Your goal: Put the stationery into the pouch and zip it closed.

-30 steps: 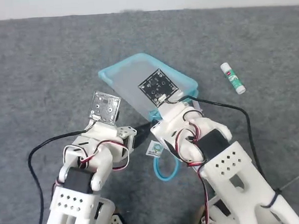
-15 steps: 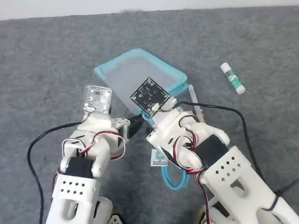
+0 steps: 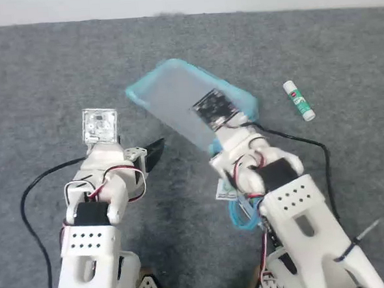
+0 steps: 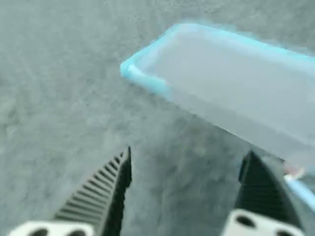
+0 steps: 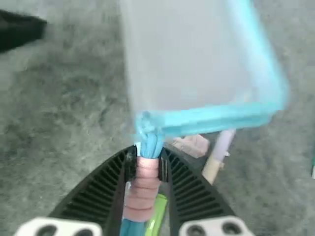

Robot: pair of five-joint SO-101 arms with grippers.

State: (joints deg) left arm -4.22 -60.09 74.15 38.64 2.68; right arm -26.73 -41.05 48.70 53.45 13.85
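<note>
**L arm backs off, R arm keeps the zip cord**

Since approx 1 s ago the left gripper (image 4: pixel 187 164) has pulled away from the pouch (image 3: pixel 176 96). It now sits well apart from it, jaws wide, nothing held. The right gripper (image 5: pixel 147 152) is clenched on the pink-wrapped zip cord (image 5: pixel 143 189) at the pouch's near end, and the pouch has swung a bit w/ it. Likely means any zipping falls to the R arm alone, w/ nothing bracing the far end.

Pouch is frosted see-through w/ bright blue trim, lying mid-table on the grey carpet (image 3: pixel 57 67). The glue stick (image 3: pixel 299 101) lies well apart from it. A pale pen (image 5: pixel 216 156) sits just beside its end, seemingly outside, so filling looks unfinished.
</note>
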